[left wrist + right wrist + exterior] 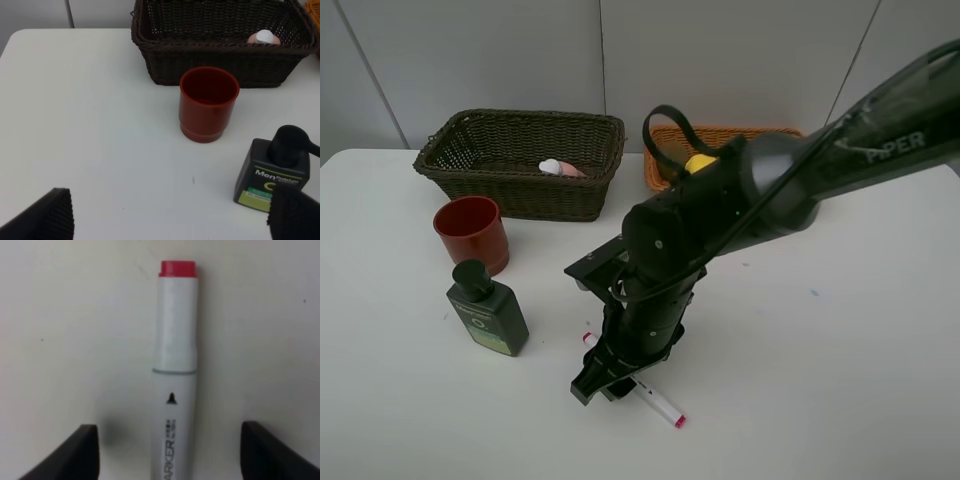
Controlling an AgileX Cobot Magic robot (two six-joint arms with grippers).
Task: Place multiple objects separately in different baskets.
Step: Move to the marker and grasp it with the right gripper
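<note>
The white marker (pixel 174 390) with red caps lies flat on the table. My right gripper (pixel 172 452) is open and straddles it, with a gap between each finger and the barrel. From the high camera, the right gripper (pixel 608 388) reaches down over the marker (pixel 660 405). The left gripper (pixel 170 220) is open wide above bare table, high up and well away from the dark green bottle (pixel 272 172) and the red cup (pixel 208 104). The pink bottle (pixel 560 168) lies in the dark basket (pixel 520 195). A yellow lemon (pixel 700 162) sits in the orange basket (pixel 720 133), largely hidden by the right arm.
The red cup (pixel 470 232) and the dark green bottle (pixel 487 312) stand upright in front of the dark basket, left of the marker. The right arm (pixel 770 190) crosses the table from the right. A grey wall runs behind both baskets.
</note>
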